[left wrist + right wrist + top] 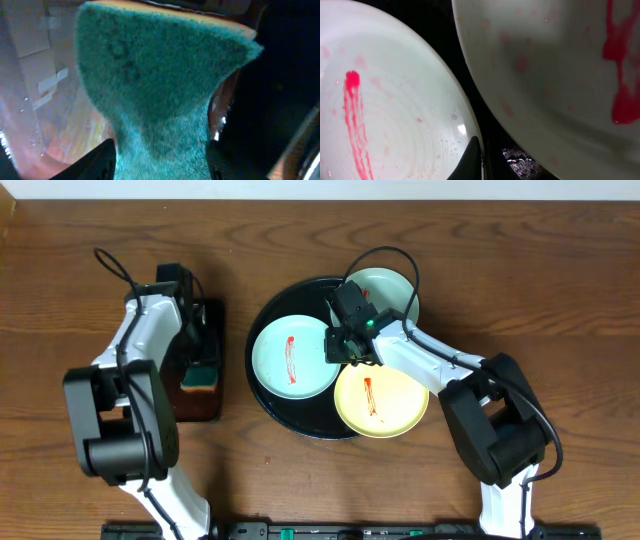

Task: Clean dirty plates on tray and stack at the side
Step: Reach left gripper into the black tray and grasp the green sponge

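**Tray with three smeared plates; sponge between open jaws at frame left**

1. Yellow plate [380,402]: lower right of the tray [275,408], nearest the bottom edge. Red smear at centre, uncleaned.
2. Left plate [290,358], blue-green: left half of the tray, smear running up-down in frame. In the right wrist view its rim curves past one dark finger [472,159].
3. Right gripper [347,356]: low over the tray's middle, between all three plates. The left plate's rim lies just frame-left of it, touching or nearly so; which cannot be told. Jaws shut.
4. Left gripper [202,368]: over the small tray [212,405] at frame left, well apart from the plates. Jaws part open around the sponge [160,85], which narrows to a waist.
5. Far plate [390,288], blue-green: top of the tray, partly under the right arm.

Judgement: the right arm is nearer. Round plates have no long axis, so any rim grasp should serve. The sponge must travel frame-right to reach the left plate.
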